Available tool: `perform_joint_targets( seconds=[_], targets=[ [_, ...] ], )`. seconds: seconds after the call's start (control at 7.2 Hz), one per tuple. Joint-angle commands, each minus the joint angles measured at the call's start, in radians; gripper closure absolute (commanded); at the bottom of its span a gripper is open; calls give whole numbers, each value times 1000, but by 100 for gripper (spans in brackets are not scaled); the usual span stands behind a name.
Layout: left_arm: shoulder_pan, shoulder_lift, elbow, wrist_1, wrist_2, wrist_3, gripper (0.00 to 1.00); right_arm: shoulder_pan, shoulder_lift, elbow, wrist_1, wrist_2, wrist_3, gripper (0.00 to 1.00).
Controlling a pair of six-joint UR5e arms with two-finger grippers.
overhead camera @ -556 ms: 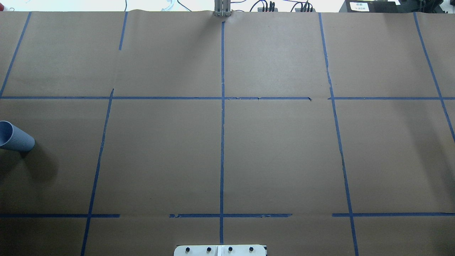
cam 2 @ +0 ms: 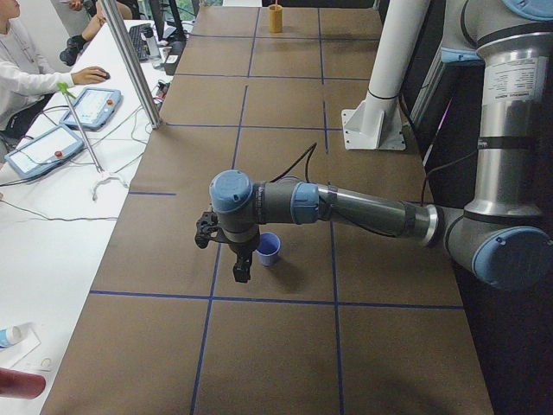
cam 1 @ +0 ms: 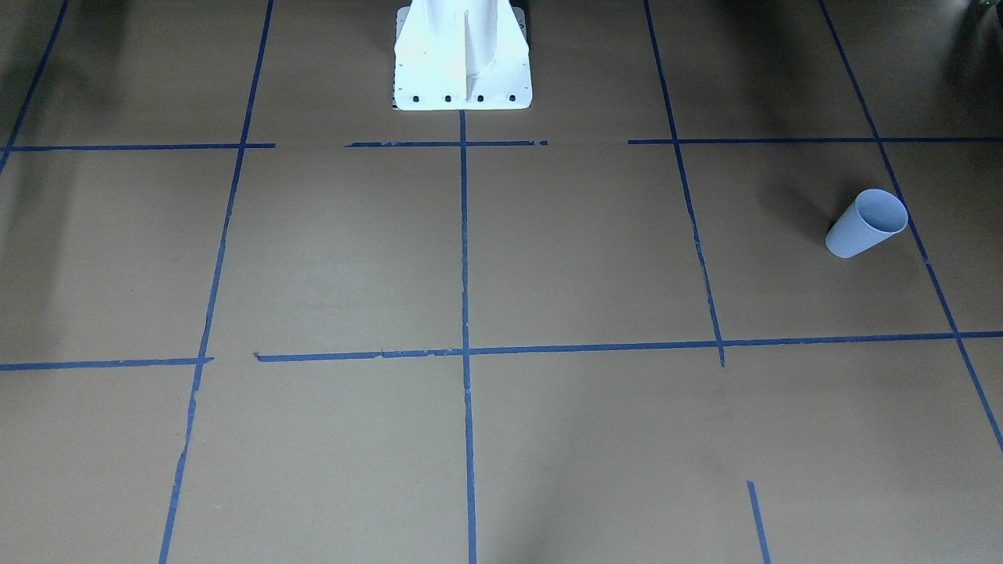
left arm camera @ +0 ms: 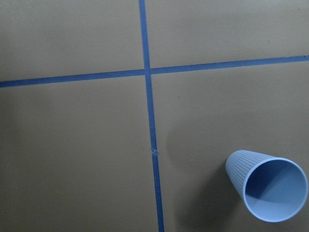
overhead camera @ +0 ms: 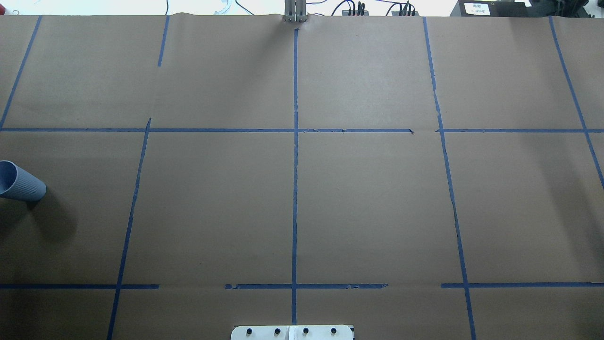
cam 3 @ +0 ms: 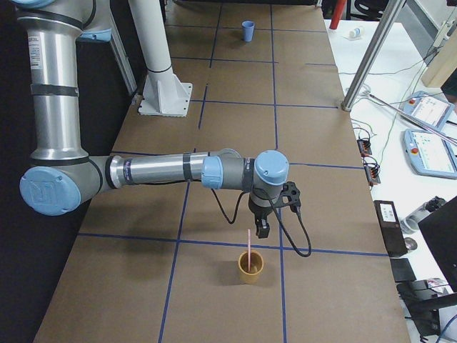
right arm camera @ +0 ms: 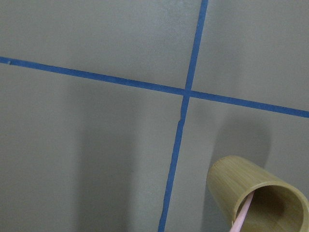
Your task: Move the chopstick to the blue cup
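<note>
A long table (overhead camera: 377,212) fills every view, covered in brown paper and marked into large rectangles by blue tape lines (overhead camera: 295,189), several of them broken or patched. Along its far side, away from the robot, runs a white workbench (cam 2: 52,216) with loose cables, two teach pendants (cam 2: 95,105) and slanted aluminium posts (cam 2: 130,60). A seated person (cam 2: 22,60) has one hand at the bench's edge.

The robot's white pedestal (cam 1: 462,55) is bolted at the table's near middle. The left arm (cam 2: 363,207) reaches out low over the table's left end, and the right arm (cam 3: 164,171) does the same over the right end. Both fall outside the overhead and front-facing views.

The left gripper (cam 2: 240,275) points down just beside the blue cup (cam 1: 866,224), which stands upright on the paper near a tape line. The right gripper (cam 3: 261,230) hangs above the bamboo cup (cam 3: 250,267), which stands upright at the opposite end, well apart from the blue cup.

The pink chopstick (cam 3: 248,250) stands in the bamboo cup, leaning on its rim, its upper end just beside the right gripper. Whether they touch is not clear. Each gripper shows only in a side view, so I cannot tell whether the fingers of either are apart or together.
</note>
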Motion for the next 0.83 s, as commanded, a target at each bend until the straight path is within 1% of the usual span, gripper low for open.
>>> perform_joint_targets(
  seconds=[0.0, 0.14, 0.28, 0.42, 0.56, 0.69],
  targets=[
    [1, 8, -3, 3, -2, -18, 0, 0, -7, 1, 5, 5, 1, 0],
    [1, 14, 8, 15, -26, -25, 0, 0, -13, 4, 8, 5, 0, 0],
    [10, 15, 12, 1, -37, -88, 0, 0, -13, 8, 8, 5, 0, 0],
    [15, 15, 21, -14, -73, -151, 0, -2, -13, 8, 8, 6, 6, 0],
    [66, 14, 34, -19, -144, -169, 0, -3, -13, 6, 8, 6, 14, 0],
    [176, 14, 40, -26, -143, -179, 0, -15, -12, 6, 8, 5, 12, 0]
  ],
)
